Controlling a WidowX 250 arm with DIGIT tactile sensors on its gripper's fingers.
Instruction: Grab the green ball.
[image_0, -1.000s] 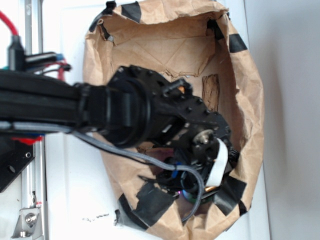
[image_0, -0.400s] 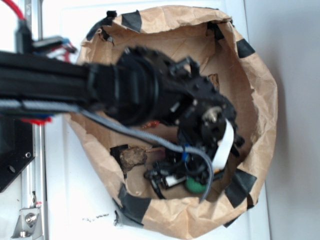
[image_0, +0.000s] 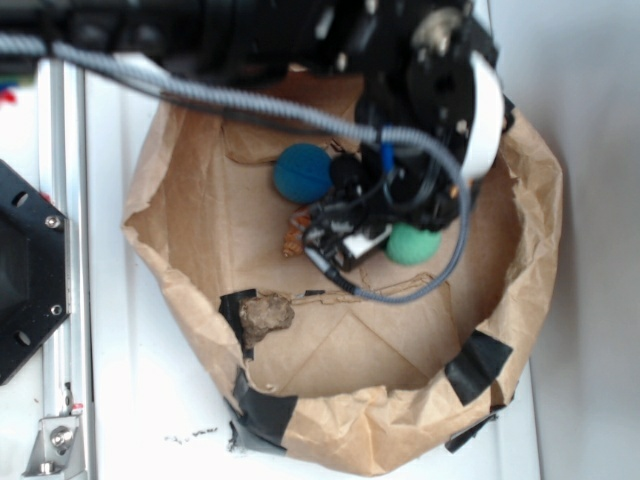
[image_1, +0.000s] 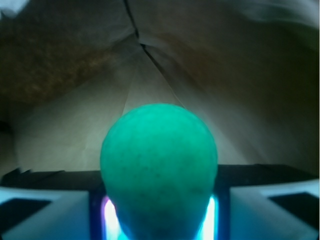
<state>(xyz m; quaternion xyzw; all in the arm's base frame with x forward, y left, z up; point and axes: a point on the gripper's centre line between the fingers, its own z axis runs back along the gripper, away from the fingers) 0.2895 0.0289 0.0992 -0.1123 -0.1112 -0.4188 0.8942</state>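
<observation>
The green ball (image_0: 413, 244) is a small fuzzy emerald ball held over the middle of the brown paper bag (image_0: 190, 250). My gripper (image_0: 392, 238) hangs down from the black arm at the top and is shut on the ball. In the wrist view the green ball (image_1: 159, 160) fills the centre, pinched narrower at its lower end between my gripper's (image_1: 159, 222) pale fingers (image_1: 47, 215). A slightly larger blue-teal ball (image_0: 303, 172) lies to the upper left, apart from the gripper.
A brown rock-like lump (image_0: 266, 314) lies on the bag floor at the lower left, and a small orange-brown scrap (image_0: 293, 236) under the blue ball. Black tape patches (image_0: 479, 365) mark the crumpled rim. A grey cable (image_0: 250, 100) loops from the arm. A metal rail (image_0: 65, 300) runs along the left.
The arm has swung toward the top of the frame with the green ball between its fingers. The blue ball, hidden before by the arm, now shows.
</observation>
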